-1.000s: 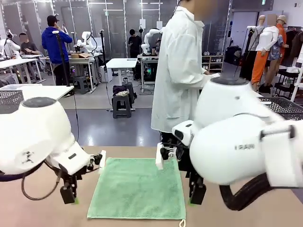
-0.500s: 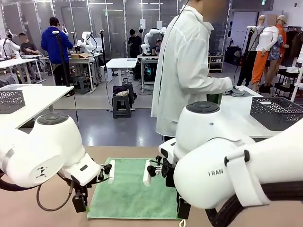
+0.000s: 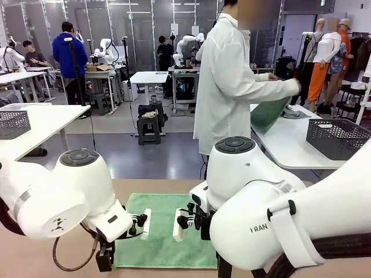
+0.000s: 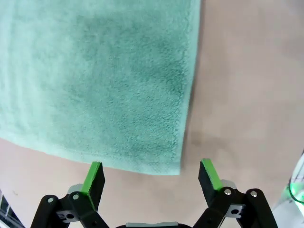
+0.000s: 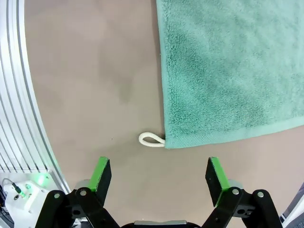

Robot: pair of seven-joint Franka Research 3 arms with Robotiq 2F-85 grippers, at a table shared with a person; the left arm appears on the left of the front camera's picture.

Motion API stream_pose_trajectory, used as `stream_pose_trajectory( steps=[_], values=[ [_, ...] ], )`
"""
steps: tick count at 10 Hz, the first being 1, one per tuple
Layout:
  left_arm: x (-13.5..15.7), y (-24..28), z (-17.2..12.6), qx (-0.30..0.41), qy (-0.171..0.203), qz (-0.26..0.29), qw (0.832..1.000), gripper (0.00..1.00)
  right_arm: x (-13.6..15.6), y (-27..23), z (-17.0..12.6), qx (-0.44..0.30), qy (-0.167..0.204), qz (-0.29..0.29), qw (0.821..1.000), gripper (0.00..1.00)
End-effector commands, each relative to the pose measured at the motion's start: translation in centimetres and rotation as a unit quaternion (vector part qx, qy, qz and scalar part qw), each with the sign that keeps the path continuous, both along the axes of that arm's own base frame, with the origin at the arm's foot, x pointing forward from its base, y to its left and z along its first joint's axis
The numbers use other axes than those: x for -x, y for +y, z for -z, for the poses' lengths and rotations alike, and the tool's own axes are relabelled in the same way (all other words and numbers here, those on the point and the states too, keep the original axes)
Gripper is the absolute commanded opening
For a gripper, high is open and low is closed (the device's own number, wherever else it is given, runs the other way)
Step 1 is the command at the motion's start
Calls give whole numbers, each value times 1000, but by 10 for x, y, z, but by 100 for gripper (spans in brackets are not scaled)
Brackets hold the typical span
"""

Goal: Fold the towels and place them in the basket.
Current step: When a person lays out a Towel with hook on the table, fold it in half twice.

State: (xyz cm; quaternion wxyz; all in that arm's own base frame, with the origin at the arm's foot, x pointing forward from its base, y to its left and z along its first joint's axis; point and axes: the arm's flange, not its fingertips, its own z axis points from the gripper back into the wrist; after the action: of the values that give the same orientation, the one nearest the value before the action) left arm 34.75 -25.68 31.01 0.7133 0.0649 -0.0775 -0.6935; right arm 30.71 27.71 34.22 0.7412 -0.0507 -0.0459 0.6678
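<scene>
A mint green towel (image 3: 168, 231) lies flat on the brown table (image 3: 46, 260). In the left wrist view my left gripper (image 4: 152, 176) hangs open just above one near corner of the towel (image 4: 95, 80), which lies between its green pads (image 4: 93, 176). My right gripper (image 5: 158, 176) is open too, above the other near corner of the towel (image 5: 228, 71), beside its white loop (image 5: 151, 139). Beyond the table a person in a white coat (image 3: 226, 87) lifts a darker green cloth (image 3: 268, 114). A dark grey mesh basket (image 3: 336, 138) stands on the white side table at the right.
Both white arms (image 3: 64, 197) bulk large over the table's near edge. A second mesh basket (image 3: 13, 123) sits on a white table at the left. An aluminium frame (image 5: 19, 95) borders the table beside the right gripper.
Both arms have come down and moved inward, bringing the grippers over the towel's near corners. The person has turned to the side table and raised a green cloth.
</scene>
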Motion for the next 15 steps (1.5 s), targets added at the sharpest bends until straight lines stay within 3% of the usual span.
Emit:
stream_pose_trajectory(
  steps=[1, 7, 8, 15],
  values=[
    [50, 33, 15, -13, -10, 3, 1000, 100, 24, -18, 22, 9, -5, 12, 1000, 100],
    [60, 43, 9, -17, -6, 21, 1000, 100, 17, -23, 36, 6, 3, 5, 1000, 100],
    [3, -5, -2, -3, -4, 13, 1000, 100, -3, 0, 20, 7, 17, 2, 1000, 100],
    [14, 3, 2, 6, 1, 34, 999, 100, -1, -4, 33, -9, 22, -16, 1000, 100]
  ],
)
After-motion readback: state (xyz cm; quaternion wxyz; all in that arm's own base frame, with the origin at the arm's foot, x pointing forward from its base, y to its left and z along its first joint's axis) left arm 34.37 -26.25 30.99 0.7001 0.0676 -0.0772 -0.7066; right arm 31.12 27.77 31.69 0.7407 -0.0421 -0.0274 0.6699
